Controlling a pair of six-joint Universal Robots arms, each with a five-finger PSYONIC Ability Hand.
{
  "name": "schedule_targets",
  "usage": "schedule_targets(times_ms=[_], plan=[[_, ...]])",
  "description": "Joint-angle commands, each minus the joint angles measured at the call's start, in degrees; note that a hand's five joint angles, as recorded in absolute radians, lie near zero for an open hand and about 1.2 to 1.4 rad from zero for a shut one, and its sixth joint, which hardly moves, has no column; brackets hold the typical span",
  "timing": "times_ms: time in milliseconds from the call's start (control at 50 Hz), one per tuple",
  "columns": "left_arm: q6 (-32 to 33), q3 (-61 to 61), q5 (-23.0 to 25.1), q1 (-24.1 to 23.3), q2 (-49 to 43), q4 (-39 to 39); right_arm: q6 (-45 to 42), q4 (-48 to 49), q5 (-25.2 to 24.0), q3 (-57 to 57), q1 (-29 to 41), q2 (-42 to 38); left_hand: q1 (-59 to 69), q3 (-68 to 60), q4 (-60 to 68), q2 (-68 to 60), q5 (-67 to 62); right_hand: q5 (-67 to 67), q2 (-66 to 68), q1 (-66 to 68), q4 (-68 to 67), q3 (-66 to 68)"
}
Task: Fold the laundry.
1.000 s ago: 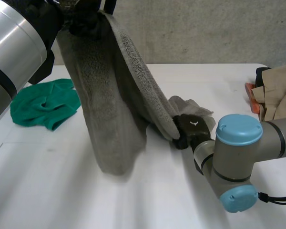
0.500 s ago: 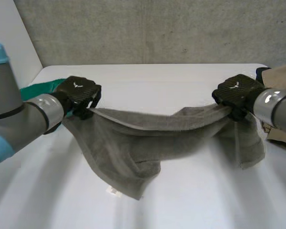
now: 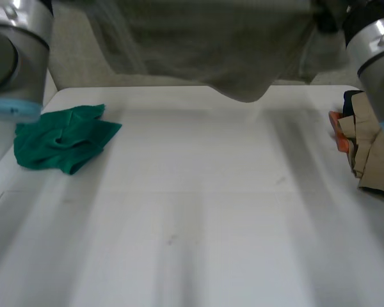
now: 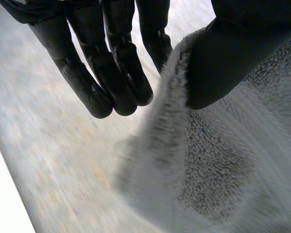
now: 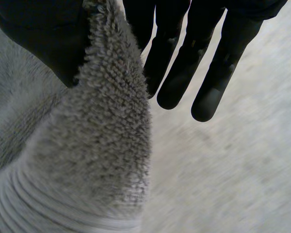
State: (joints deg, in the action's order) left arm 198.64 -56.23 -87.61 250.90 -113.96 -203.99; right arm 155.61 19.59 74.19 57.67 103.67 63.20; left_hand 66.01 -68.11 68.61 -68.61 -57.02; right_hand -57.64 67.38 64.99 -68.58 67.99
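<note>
We are noting the left arm (image 3: 16,54) rising at the table's left side. In its wrist view the left hand (image 4: 106,73) is grasping the grey-brown terry towel (image 4: 223,160): the thumb is pressing on the pile from one side, the straight fingers are lying along the towel's edge on the other, and the edge is running up between them. On the white table (image 3: 198,211), near its left edge, a crumpled green cloth (image 3: 61,137) is lying well apart from everything else. In the head view the towel (image 3: 211,45) is hanging in the air above the table's far side, stretched between the two arms, with its lowest fold sagging right of centre and touching nothing below. The right hand (image 5: 186,63) is pinching the towel (image 5: 102,145) in the same manner, thumb against one face and straight fingers behind, with a ribbed hem curving under the palm. The right arm (image 3: 377,45) is standing at the table's right. Below it a small orange object (image 3: 337,131) is lying against a bunched beige garment (image 3: 374,150) at the table's right edge.
</note>
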Motion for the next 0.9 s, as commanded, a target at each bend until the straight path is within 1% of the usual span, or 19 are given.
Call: schedule_targets(times_ms=[20,40,120,180,280,320,340,360,400,420,440,480,500,580,660,720,800,840,900], plan=[[1.4,-12.3,1.1,0.5,-2.4,2.3,-3.6,-13.2,-3.8,4.7,0.7,-3.3,14.0,-11.9,11.4,-11.4,-13.0,-12.4,12.6,15.0,-11.4,12.0],[1.7,-15.2,1.5,0.5,-3.4,2.2,-5.0,-15.3,-4.0,6.3,1.2,-4.6,14.0,-11.9,11.4,-11.4,-13.0,-12.4,12.6,15.0,-11.4,12.0],[2.8,-19.4,2.4,0.4,-7.3,2.4,-8.6,-18.4,-4.1,10.0,1.6,-8.9,14.0,-11.9,11.4,-11.4,-13.0,-12.4,12.6,15.0,-11.4,12.0],[3.7,-20.4,2.5,0.2,-10.1,2.8,-9.9,-18.5,-3.7,11.3,1.6,-11.9,14.0,-11.9,11.4,-11.4,-13.0,-12.4,12.6,15.0,-11.4,12.0],[6.1,-20.6,2.1,-0.2,-13.0,5.6,-8.0,-17.7,-1.1,12.7,1.8,-16.4,14.0,-11.9,11.4,-11.4,-13.0,-12.4,12.6,15.0,-11.4,12.0],[6.6,-20.5,2.1,-0.2,-12.8,6.3,-6.5,-17.2,0.0,13.2,2.0,-16.6,14.0,-11.9,11.4,-11.4,-13.0,-12.4,12.6,15.0,-11.4,12.0],[6.8,-20.5,2.1,-0.2,-12.5,6.6,-5.5,-16.9,0.6,13.4,2.1,-16.6,14.0,-11.9,11.4,-11.4,-13.0,-10.2,10.4,12.8,-9.2,9.8],[6.9,-20.5,2.2,-0.2,-11.9,6.8,-3.5,-15.8,2.1,14.0,2.1,-16.3,14.0,-11.9,11.4,-11.4,-13.0,-2.2,2.4,4.8,-1.2,1.8],[7.0,-20.5,2.1,-0.2,-11.4,7.0,-0.9,-14.6,4.0,14.7,2.2,-15.7,14.0,-11.9,11.4,-11.4,-13.0,2.4,-2.2,0.2,3.4,-2.8],[7.0,-20.5,2.1,-0.2,-11.0,7.1,1.7,-13.1,6.1,15.7,2.2,-14.9,14.0,-11.9,11.4,-11.4,-13.0,7.3,-7.0,-4.6,8.2,-7.6],[7.0,-20.6,2.0,-0.1,-10.5,7.2,3.1,-12.2,7.1,16.2,2.2,-14.4,14.0,-11.9,11.4,-11.4,-13.0,11.8,-11.6,-9.2,12.8,-12.2],[7.0,-20.7,1.9,-0.1,-10.1,7.1,5.4,-10.5,9.1,17.1,2.4,-13.6,14.0,-11.9,11.4,-11.4,-13.0,24.8,-24.5,-22.1,25.7,-25.1],[7.0,-20.8,1.8,0.0,-9.8,7.0,7.5,-8.8,11.0,18.0,2.6,-12.9,14.0,-11.9,11.4,-11.4,-13.0,32.3,-32.1,-29.7,33.3,-32.7],[7.3,-20.6,0.3,0.6,-9.4,7.3,10.1,-6.6,14.7,19.1,3.1,-11.8,14.0,-11.9,11.4,-11.4,-13.0,36.3,-36.0,-33.6,37.2,-36.6],[7.4,-21.0,-1.5,0.9,-8.9,7.9,9.8,-7.9,16.9,19.7,2.9,-10.9,14.0,-11.9,11.4,-11.4,-13.0,36.1,-35.9,-33.5,37.1,-36.5],[7.6,-21.3,-1.9,1.0,-8.6,8.7,9.7,-9.5,17.1,20.4,2.5,-10.3,14.0,-11.9,11.4,-11.4,-13.0,34.6,-34.3,-31.9,35.5,-35.0],[7.7,-22.3,-1.6,1.6,-7.3,10.2,9.1,-11.2,16.8,21.2,0.8,-9.9,14.0,-11.9,11.4,-11.4,-13.0,28.2,-28.0,-25.6,29.2,-28.6],[7.9,-23.0,-1.1,2.0,-6.3,11.1,8.3,-11.9,16.4,21.7,0.0,-9.9,14.0,-11.9,11.4,-11.4,-13.0,22.5,-22.2,-19.9,23.4,-22.9],[8.0,-24.1,-0.6,2.4,-5.0,12.4,6.6,-12.9,16.2,22.9,-0.5,-8.9,14.0,-11.9,11.4,-11.4,-13.0,20.1,-19.9,-17.5,21.1,-20.5]])
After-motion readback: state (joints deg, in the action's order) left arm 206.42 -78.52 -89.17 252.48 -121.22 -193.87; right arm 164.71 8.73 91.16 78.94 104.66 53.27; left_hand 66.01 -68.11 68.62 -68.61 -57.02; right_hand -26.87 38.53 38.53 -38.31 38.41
